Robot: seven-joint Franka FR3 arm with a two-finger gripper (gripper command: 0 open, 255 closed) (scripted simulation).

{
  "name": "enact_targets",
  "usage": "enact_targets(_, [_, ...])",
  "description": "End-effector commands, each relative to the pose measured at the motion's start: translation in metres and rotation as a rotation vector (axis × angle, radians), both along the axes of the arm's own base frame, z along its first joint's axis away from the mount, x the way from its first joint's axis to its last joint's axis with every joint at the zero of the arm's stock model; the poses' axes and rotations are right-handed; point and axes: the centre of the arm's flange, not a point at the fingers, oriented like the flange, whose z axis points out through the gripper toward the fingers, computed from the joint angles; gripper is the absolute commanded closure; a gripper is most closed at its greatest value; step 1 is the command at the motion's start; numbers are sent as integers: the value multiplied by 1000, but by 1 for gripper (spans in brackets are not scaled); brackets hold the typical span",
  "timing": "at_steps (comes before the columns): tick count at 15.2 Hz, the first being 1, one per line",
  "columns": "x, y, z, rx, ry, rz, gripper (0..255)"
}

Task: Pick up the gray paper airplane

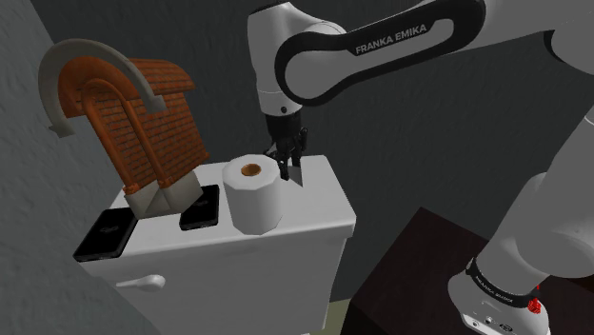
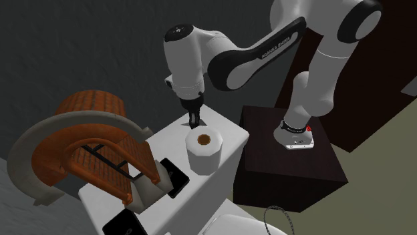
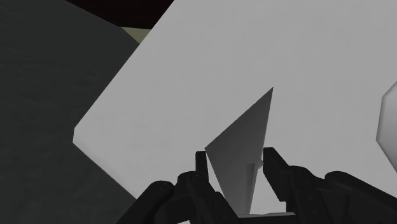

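One gripper [image 3: 235, 155] seemingly clasps one paper airplane [image 3: 249, 127] near one toilet roll [image 1: 254, 196].

Toilet roll [image 1: 255, 200] stands close beside the gripper [image 1: 288, 173] clasping the paper airplane [image 3: 245, 143].

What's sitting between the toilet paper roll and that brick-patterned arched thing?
A flat black phone lies between the white toilet paper roll and the brick-patterned arched object, in the shoulder view.

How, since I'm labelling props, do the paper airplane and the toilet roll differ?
The paper airplane is thin, pointed, grey; the toilet roll a thick white cylinder, brown-cored. The airplane sits at the claw; the roll stands free beside. Both rest on the tank lid.
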Motion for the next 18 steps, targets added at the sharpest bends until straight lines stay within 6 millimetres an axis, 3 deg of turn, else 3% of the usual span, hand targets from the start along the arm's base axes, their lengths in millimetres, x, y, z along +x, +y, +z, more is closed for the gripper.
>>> enact_targets(1, [2,-3,-7,-4,8,-6,255])
enact_targets(18, [2,-3,76,-4,8,-6,255])
